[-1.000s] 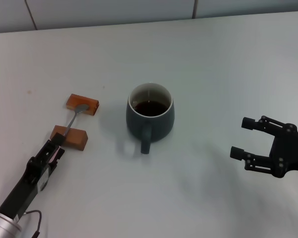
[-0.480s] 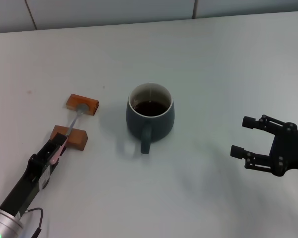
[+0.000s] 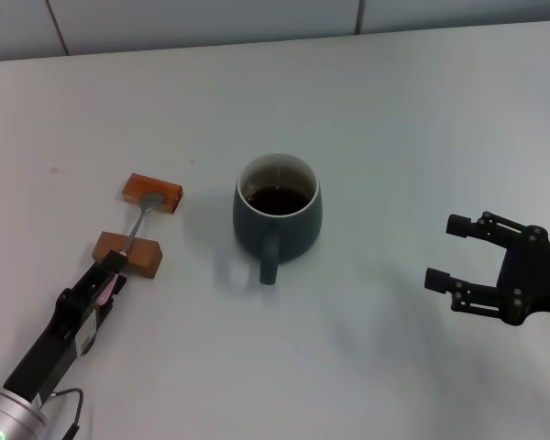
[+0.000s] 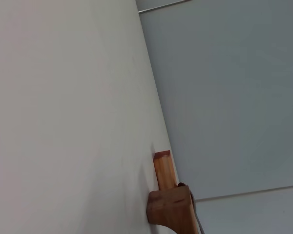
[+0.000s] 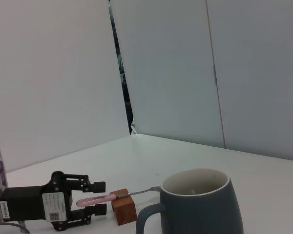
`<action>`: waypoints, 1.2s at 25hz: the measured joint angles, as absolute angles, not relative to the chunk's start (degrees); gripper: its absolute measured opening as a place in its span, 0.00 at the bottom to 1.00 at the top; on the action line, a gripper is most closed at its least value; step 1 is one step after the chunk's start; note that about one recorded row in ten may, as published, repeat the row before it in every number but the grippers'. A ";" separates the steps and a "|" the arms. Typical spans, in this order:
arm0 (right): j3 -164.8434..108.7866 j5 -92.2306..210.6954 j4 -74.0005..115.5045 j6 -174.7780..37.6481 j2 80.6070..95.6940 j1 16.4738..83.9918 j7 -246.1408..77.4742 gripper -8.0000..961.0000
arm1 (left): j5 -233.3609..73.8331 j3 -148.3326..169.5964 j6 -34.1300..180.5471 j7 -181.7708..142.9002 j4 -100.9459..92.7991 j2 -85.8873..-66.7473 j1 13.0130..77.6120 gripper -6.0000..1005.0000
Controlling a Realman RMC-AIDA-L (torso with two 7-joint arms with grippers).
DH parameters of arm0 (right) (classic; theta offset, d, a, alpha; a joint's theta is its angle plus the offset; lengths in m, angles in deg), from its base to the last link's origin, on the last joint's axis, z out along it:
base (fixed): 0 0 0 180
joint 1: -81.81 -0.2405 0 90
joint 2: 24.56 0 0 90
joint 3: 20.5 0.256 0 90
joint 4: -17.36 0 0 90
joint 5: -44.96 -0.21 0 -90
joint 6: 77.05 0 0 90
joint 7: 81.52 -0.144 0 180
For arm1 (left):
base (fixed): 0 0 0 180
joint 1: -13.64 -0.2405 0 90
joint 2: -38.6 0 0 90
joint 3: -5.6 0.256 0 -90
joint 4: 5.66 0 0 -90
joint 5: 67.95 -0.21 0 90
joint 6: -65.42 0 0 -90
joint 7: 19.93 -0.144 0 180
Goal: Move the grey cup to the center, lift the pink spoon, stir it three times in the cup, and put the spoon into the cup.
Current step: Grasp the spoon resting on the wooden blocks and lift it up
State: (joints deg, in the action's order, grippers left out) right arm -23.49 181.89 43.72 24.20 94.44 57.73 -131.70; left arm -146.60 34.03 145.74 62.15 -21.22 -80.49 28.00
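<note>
While the grey cup (image 3: pixel 277 213) sits at the middle of the table (image 3: pixel 394 119), its handle pointing toward six o'clock, the left end effector (image 3: pixel 107 277) has stayed in place compared with a second ago, its tips still at the nearer block (image 3: pixel 128 254). The pink spoon (image 3: pixel 128 240) has not been lifted yet: the silver bowl lies on the farther block (image 3: pixel 153 192) at about nine o'clock from the cup, the neck crosses the nearer block, and the pink handle end lies between the left end effector's fingers (image 5: pixel 94 197). In the right wrist view those fingers stand apart above and below the handle, closing but not yet clenched. This suggests the arm is closing on the handle for the lift, and the spoon step is under way.

The cup holds dark brown liquid, its surface well below the pale rim; nothing else is in it. Judging by its central spot, the first step looks done.

The right end effector (image 3: pixel 447 253) hangs at about four o'clock, well apart from the cup, fingers spread and holding nothing.
</note>
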 joint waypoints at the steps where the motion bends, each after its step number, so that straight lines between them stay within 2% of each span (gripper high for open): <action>1: -23.49 181.89 43.72 24.19 94.44 57.73 -131.70 0.87 | -146.61 34.04 145.74 62.31 -21.22 -80.49 28.00 0.41; 8: -23.49 181.90 43.73 24.20 94.44 57.88 -131.70 0.87 | -146.62 34.07 145.76 62.51 -21.22 -80.49 28.00 0.46; 11: -23.49 181.90 43.72 24.20 94.44 57.90 -131.70 0.87 | -146.62 34.05 145.79 62.60 -21.28 -80.49 28.04 0.45; 16: -23.49 181.90 43.73 24.20 94.44 57.90 -131.70 0.87 | -146.61 34.08 145.72 62.99 -21.31 -80.49 28.06 0.32; 23: -23.55 181.90 43.72 24.24 94.44 57.99 -131.70 0.87 | -146.64 33.80 145.42 63.19 -21.69 -80.49 27.93 0.32; 30: -23.58 181.89 43.73 24.22 94.44 58.16 -131.70 0.87 | -146.62 33.80 145.18 62.71 -21.53 -80.49 27.94 0.21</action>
State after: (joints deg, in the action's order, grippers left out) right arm -23.58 181.89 43.73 24.22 94.44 58.16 -131.70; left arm -146.62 33.80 145.18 62.71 -21.53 -80.49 27.94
